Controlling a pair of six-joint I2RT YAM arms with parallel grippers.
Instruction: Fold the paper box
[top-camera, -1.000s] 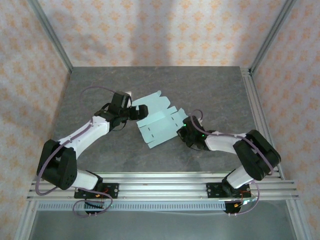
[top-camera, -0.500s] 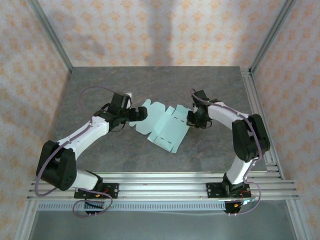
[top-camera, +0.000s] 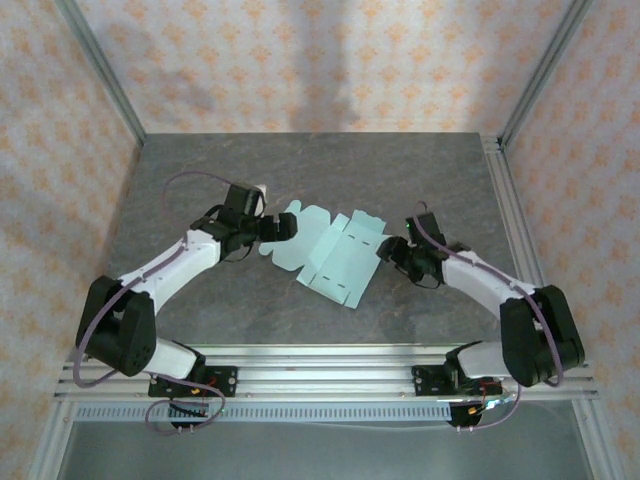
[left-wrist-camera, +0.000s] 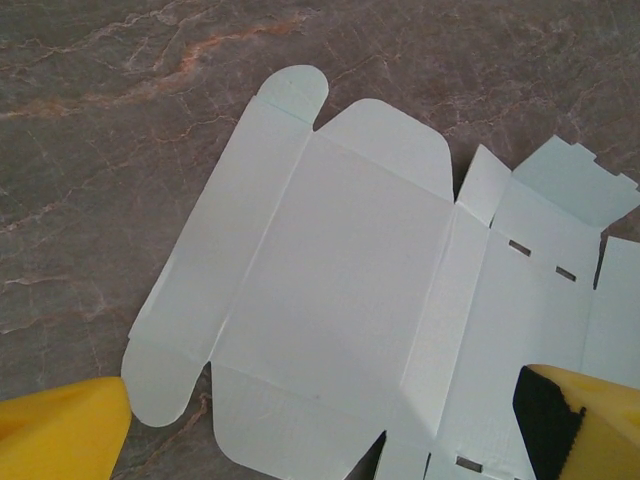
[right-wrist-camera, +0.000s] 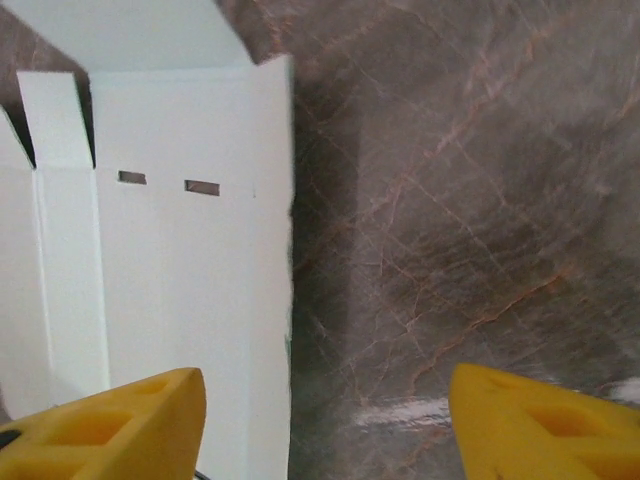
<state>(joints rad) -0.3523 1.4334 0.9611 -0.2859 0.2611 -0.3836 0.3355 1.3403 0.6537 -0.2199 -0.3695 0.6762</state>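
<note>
Seen from above, a dark marbled table (top-camera: 200, 180) held the paper box (top-camera: 330, 255), a pale mint-blue die-cut sheet lying roughly in the middle, between the two arms; it was spread open with creases, rounded tabs and small slots showing.

The left gripper (top-camera: 283, 228) sat at the sheet's left edge; in its wrist view the left gripper (left-wrist-camera: 325, 435) had its yellow fingers (left-wrist-camera: 60, 435) spread wide, one at each lower corner of the picture, with the paper box (left-wrist-camera: 340, 300) flat beneath them; nothing was pinched, and whether a fingertip touched the card could not be told.

The right gripper (top-camera: 393, 252) sat just beside the sheet's right edge; in its wrist view the right gripper (right-wrist-camera: 325, 420) had its fingers apart, one over the paper box (right-wrist-camera: 170, 250) and the other over bare stone, gripping nothing; the card's right edge cast a soft shadow, so it may have been lifted slightly off the table.

As a judgement, the task looked barely begun; no wall stood up, no tab sat in a slot, and the sheet read as a flat template; all of the folding along the creases, raising the sides and tucking the flaps appeared left to do.
</note>
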